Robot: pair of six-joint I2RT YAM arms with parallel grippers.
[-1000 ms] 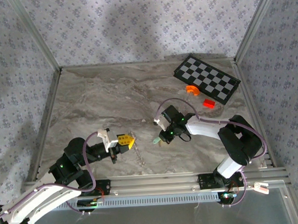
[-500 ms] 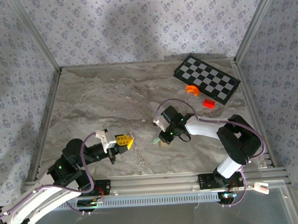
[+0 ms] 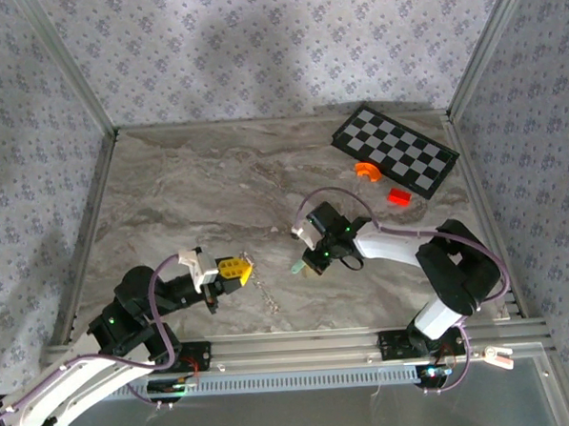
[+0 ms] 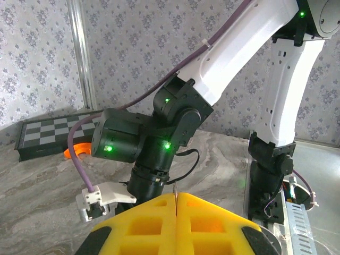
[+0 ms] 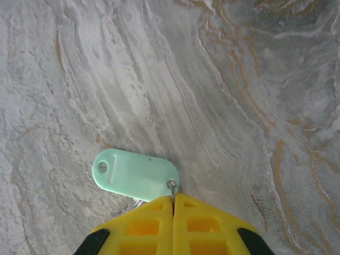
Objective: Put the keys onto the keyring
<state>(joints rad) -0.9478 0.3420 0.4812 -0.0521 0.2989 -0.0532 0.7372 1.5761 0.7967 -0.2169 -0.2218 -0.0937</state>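
Over the last moment the left gripper [image 3: 245,266] has slid back a little toward its own side, so the gap between it and the right gripper [image 3: 310,266] is slightly wider than it was. The right arm has hardly stirred, and its jaws have only now finished nipping together. From where I stand both pairs of yellow fingers are pressed tight. On the right they pinch a small wire loop [image 5: 171,185] at the near end of a mint-green tag [image 5: 135,174], and the tag lies flat on the marble table [image 3: 188,199] just ahead of the fingertips. On the left, a thin metal edge stands up between the closed pads [image 4: 212,218]. The keyring [image 3: 263,289], of which I make out mostly the fine chain, trails from right beside those fingertips toward the near edge. So I take that edge for the ring's wire, though I cannot tell whether the chain hangs or rests on the table. The keys I cannot pick out one by one. A silvery glint under the tag's near end may be one. To my eye nothing is threaded yet: the two grippers are apart, each holding its own piece, and the pull-back looks like lining up rather than joining. The chessboard [image 3: 396,152], the orange curved piece [image 3: 364,171] and the red block [image 3: 397,197] sit well off at the far right.
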